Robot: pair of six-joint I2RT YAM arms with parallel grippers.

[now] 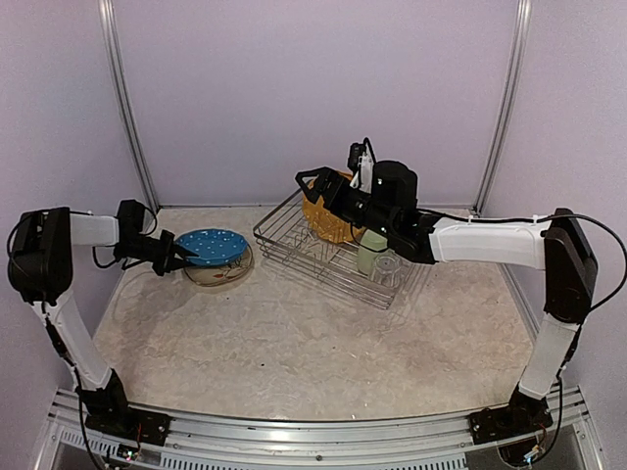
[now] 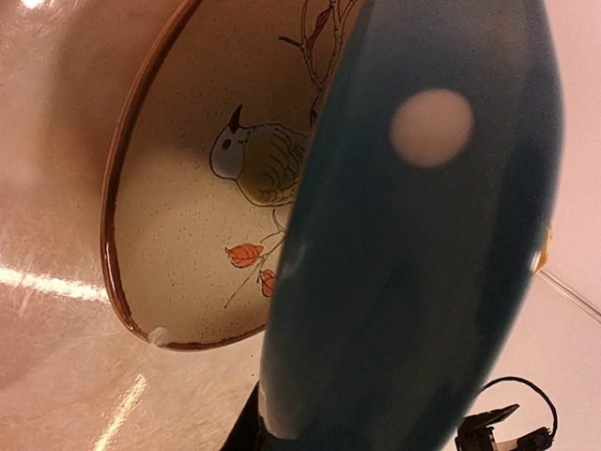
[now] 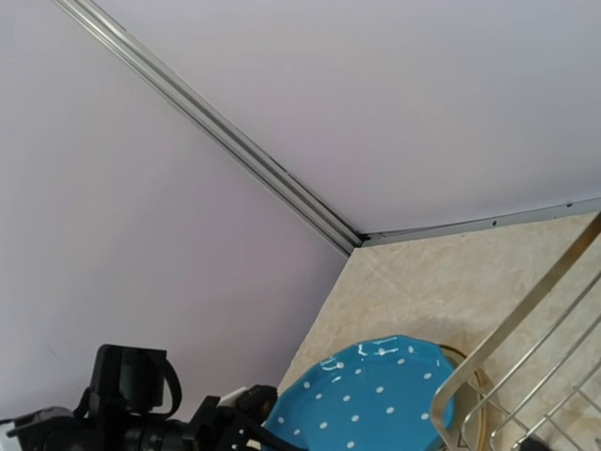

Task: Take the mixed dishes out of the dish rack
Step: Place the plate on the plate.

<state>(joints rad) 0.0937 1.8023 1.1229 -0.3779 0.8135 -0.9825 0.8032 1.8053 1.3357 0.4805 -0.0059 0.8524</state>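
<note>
My left gripper [image 1: 186, 258] is shut on the near rim of the blue white-dotted plate [image 1: 214, 245], holding it over the cream plate [image 1: 223, 274] on the table at the left. In the left wrist view the blue plate [image 2: 423, 263] fills the right side, with the cream plate [image 2: 197, 216] and its bird and branch drawing behind it. The dish rack [image 1: 284, 247] stands at centre back with orange plates [image 1: 328, 223], a pale green mug [image 1: 370, 255] and a clear glass [image 1: 388, 272] in it. My right gripper [image 1: 310, 183] hangs open above the orange plates, holding nothing. Its fingers are out of the right wrist view.
The right wrist view looks across the rack's rim [image 3: 507, 329] to the blue plate [image 3: 376, 404] and my left gripper [image 3: 254, 413]. Lilac walls close in the back and sides, with metal posts [image 1: 127, 108] at the corners. The marbled tabletop [image 1: 294, 343] lies in front.
</note>
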